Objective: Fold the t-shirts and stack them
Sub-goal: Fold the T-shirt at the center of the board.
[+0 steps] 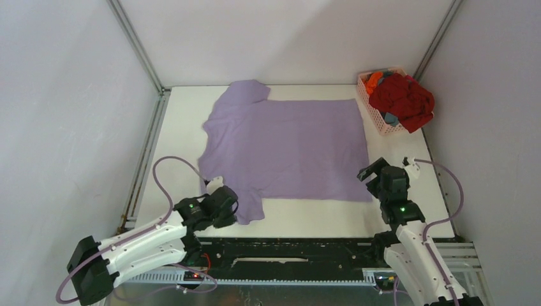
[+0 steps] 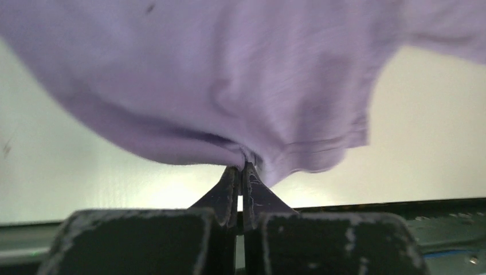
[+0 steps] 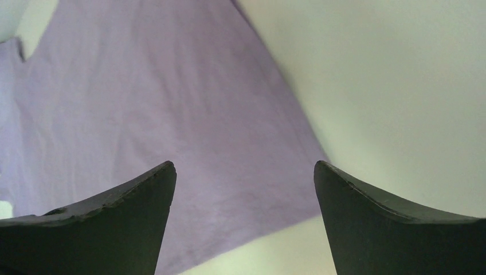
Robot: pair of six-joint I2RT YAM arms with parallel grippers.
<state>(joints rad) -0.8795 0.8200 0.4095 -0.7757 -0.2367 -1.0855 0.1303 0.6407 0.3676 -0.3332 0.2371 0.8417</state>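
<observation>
A lavender-purple t-shirt (image 1: 287, 143) lies spread flat on the white table (image 1: 408, 213), neck to the left. My left gripper (image 1: 231, 205) is shut on its near sleeve; in the left wrist view the fingertips (image 2: 241, 170) pinch the cloth (image 2: 246, 86), which bunches above them. My right gripper (image 1: 371, 174) is open over the shirt's near right corner; in the right wrist view (image 3: 243, 169) that corner (image 3: 172, 132) lies between and beyond the spread fingers. Dark red (image 1: 403, 99), orange (image 1: 374, 80) and grey-blue (image 1: 390, 118) shirts are heaped in the basket.
A pink lattice basket (image 1: 375, 112) stands at the back right corner of the table. Metal frame rails (image 1: 145, 156) run along the left and right edges. White walls close in the back and sides.
</observation>
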